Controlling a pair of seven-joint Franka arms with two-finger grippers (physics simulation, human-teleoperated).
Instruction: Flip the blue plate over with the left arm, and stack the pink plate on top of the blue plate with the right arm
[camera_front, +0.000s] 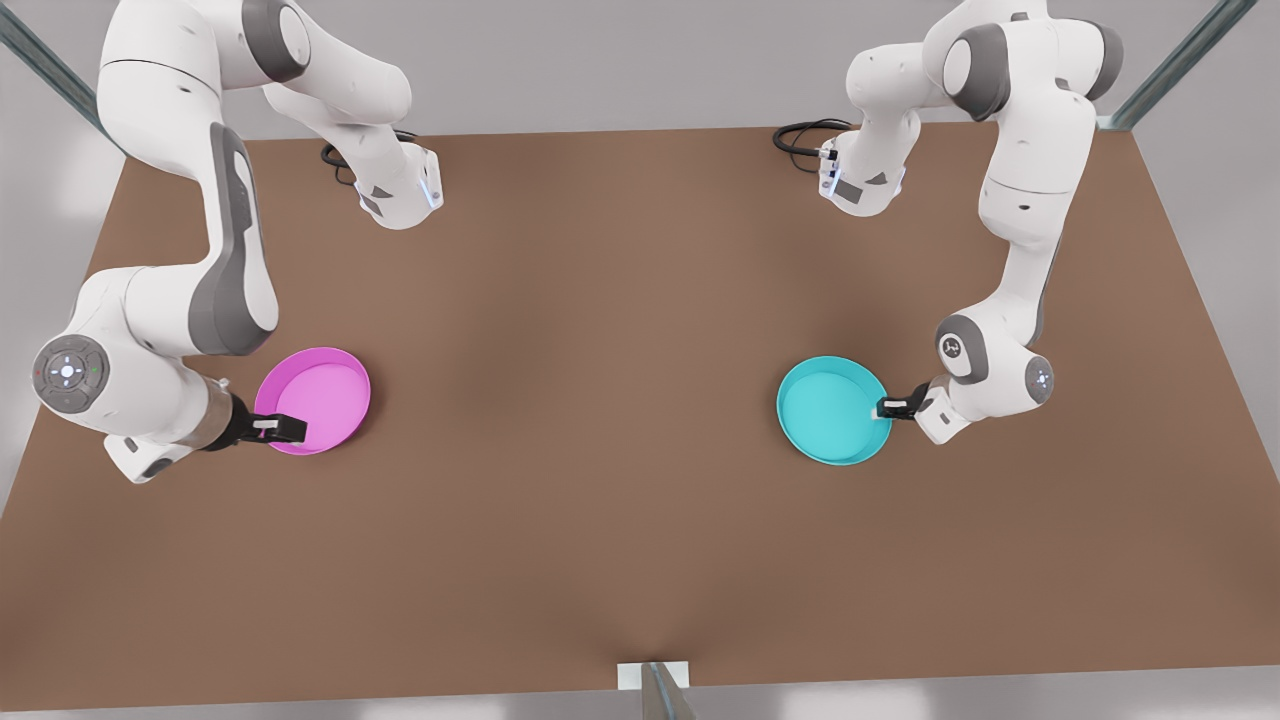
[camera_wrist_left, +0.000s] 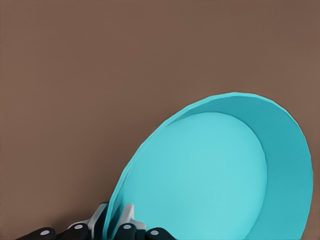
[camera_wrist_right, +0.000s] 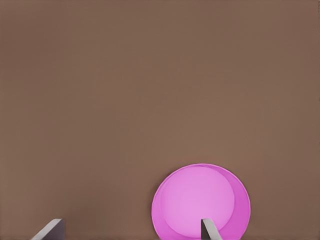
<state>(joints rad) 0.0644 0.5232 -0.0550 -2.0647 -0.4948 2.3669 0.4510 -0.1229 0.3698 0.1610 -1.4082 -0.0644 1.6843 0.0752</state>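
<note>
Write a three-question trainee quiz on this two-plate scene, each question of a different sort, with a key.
1. True or false: the left gripper is shut on the blue plate.
2. Multiple choice: the right gripper is A) shut on the pink plate, B) open at the pink plate's rim, C) at the blue plate.
3. Fill in: the plates sit apart on the brown ___.

Key: 1 true; 2 B; 3 table.

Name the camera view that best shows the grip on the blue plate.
The left wrist view: the left gripper pinches the blue plate by its rim, close up. The front view shows that contact far off, on the table.
</note>
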